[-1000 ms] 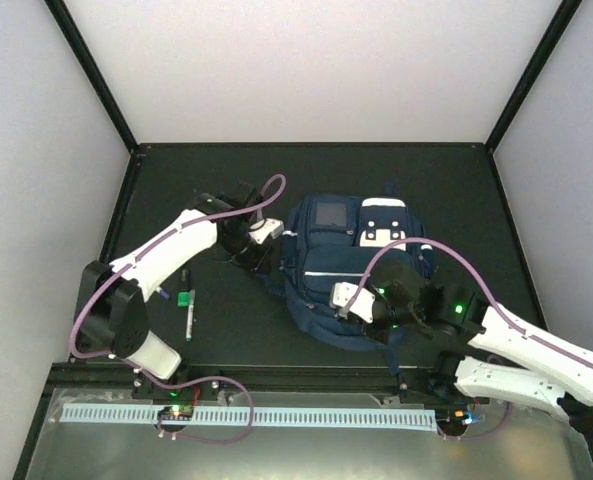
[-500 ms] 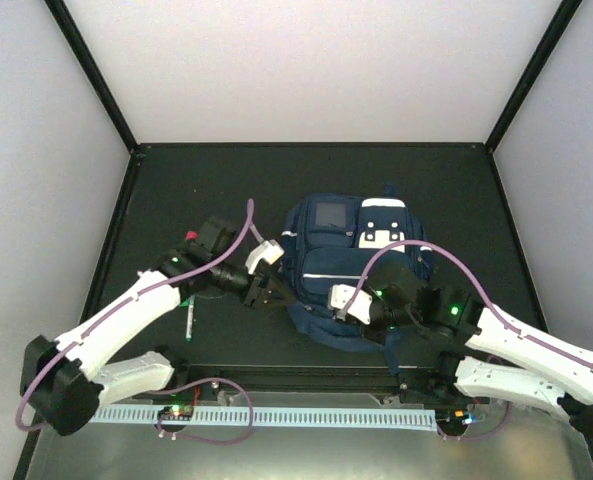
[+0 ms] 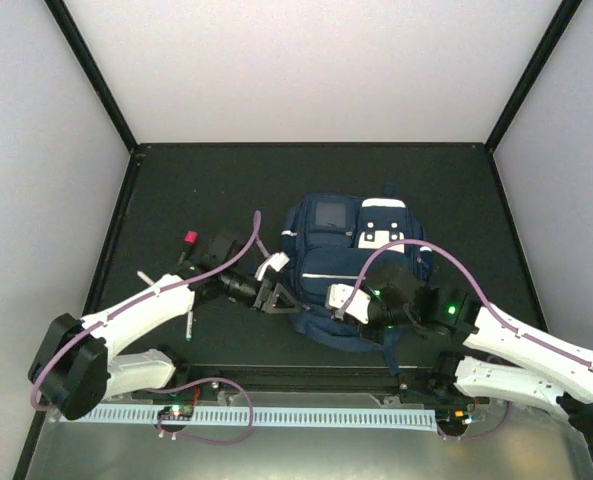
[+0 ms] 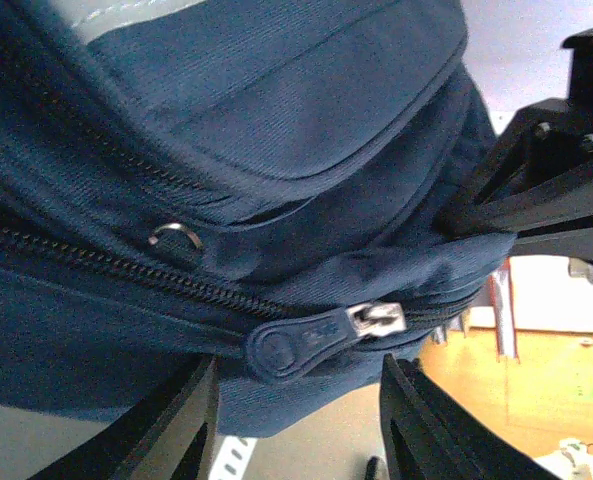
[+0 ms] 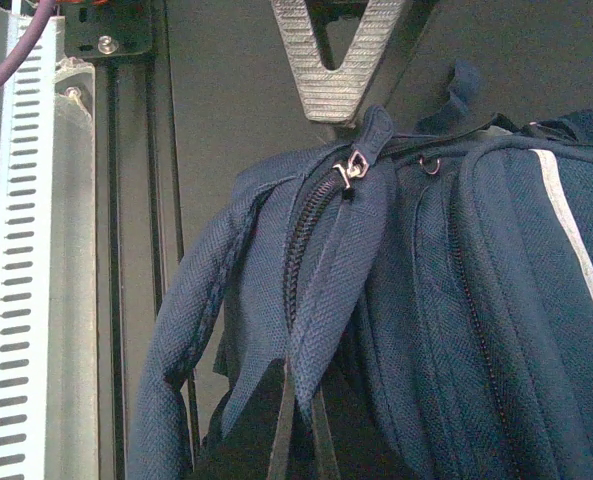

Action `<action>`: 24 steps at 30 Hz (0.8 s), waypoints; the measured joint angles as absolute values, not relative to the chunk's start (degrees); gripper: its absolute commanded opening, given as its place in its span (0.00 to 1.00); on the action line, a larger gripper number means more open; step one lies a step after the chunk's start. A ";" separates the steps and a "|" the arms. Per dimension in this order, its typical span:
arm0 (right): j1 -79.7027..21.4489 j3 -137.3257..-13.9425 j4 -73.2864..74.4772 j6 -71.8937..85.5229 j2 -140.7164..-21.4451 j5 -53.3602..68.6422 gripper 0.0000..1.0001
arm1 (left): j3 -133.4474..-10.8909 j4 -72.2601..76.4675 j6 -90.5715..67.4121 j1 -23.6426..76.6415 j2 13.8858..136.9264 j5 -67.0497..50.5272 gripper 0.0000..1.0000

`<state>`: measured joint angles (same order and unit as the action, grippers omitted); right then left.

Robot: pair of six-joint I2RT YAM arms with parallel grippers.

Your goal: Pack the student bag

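Note:
The student bag (image 3: 351, 265) lies flat mid-table, navy with white stripes and a white buckle patch. My left gripper (image 3: 276, 297) is at its near left edge, open. In the left wrist view the bag's closed zip (image 4: 96, 262) runs across, and its navy zip pull (image 4: 316, 335) lies just above the gap between my open fingers (image 4: 301, 380). My right gripper (image 3: 361, 305) is at the bag's near edge. In the right wrist view it (image 5: 301, 425) is shut on a fold of bag fabric (image 5: 336, 290) beside the zip slider (image 5: 356, 168), lifting it.
A pen (image 3: 189, 322) lies left of the bag, partly under my left arm. A small red item (image 3: 189, 238) and a white item (image 3: 147, 277) lie further left. The table's near edge rail (image 5: 26, 250) runs just beside the bag.
My left arm has swung from the bag's far left side down to its near left edge, bringing the open gripper up to the zip pull. The right gripper has held its grip.

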<state>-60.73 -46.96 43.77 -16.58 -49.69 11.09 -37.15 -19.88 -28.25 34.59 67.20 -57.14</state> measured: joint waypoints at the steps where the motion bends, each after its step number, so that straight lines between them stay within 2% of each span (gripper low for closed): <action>1: -60.73 -46.87 43.70 -16.58 -49.71 11.09 0.02 | -37.10 -18.92 -29.15 34.72 67.24 -57.52 0.41; 6: -60.73 -46.59 43.57 -16.58 -49.78 11.22 0.02 | -36.86 -14.46 -32.84 35.03 67.66 -59.07 0.38; 11: -60.73 -46.15 43.00 -16.51 -49.78 11.55 0.02 | -36.82 -9.32 -36.18 35.35 68.23 -60.47 0.27; 24: -60.73 -45.50 42.46 -16.21 -49.84 11.94 0.02 | -36.73 -7.07 -37.43 36.47 71.40 -61.08 0.32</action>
